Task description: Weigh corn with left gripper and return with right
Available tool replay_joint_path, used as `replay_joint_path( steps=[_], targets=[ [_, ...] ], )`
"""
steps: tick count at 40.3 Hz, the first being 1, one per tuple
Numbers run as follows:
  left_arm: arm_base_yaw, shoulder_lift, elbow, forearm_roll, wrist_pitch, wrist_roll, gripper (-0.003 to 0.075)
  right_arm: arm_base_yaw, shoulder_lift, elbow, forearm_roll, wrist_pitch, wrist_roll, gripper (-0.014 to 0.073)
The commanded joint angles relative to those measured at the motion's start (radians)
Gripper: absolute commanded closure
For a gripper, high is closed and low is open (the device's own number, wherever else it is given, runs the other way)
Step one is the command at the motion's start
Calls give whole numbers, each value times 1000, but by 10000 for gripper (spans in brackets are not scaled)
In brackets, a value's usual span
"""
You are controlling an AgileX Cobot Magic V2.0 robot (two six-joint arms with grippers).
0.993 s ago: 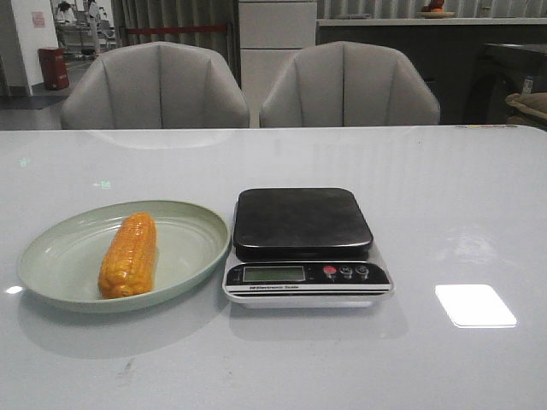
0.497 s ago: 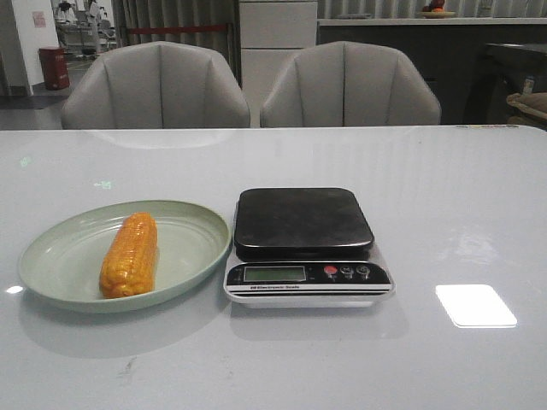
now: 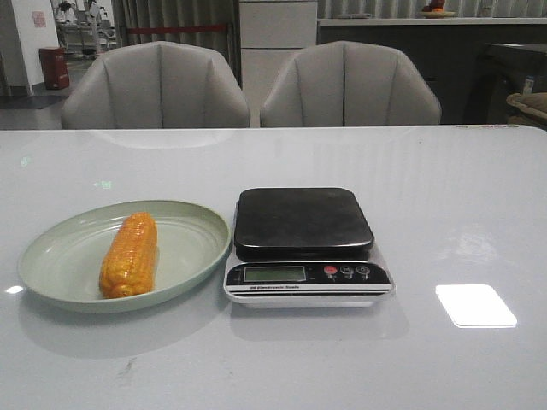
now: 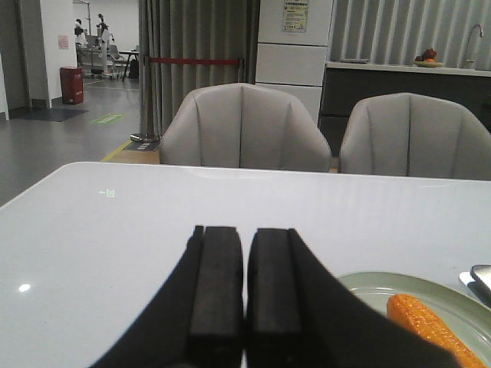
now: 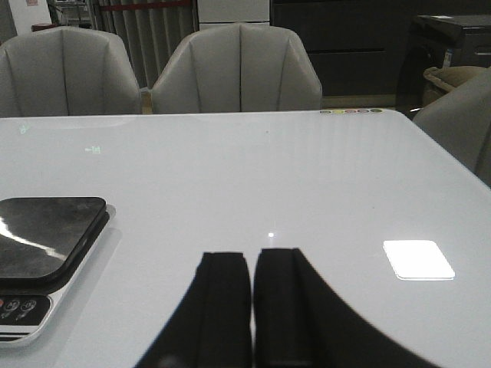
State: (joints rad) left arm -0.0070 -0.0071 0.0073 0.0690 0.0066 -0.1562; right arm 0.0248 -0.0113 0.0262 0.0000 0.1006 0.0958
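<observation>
Over the last 1 s nothing shifts: the orange corn cob (image 3: 129,254) lies on the pale green round plate (image 3: 193,229), beside the bare black-topped digital scale (image 3: 302,222). The left gripper (image 4: 245,287) and right gripper (image 5: 252,295) hold fingers together, empty, which fits either corn awaiting weighing or corn returned.

The left gripper (image 4: 245,307) has two matte black fingers (image 4: 217,291), flat-faced rectangular pads with squared tips, each widening outward into a smooth sloping black base. The right gripper (image 5: 252,307) is built alike: black, blocky fingers (image 5: 278,303) with slightly rounded upper corners, plain surfaces, no visible markings, screws or cables.
</observation>
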Motion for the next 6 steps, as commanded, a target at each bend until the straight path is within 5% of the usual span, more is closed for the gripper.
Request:
replay_joint_path(
  steps=[1,6],
  targets=[
    [0,-18,0,-11,-78,-9,606,-6,-18,4,-12,-87,-8,401],
    [0,-18,0,-11,-78,-9,606,-6,-18,4,-12,-87,-8,401]
  ],
)
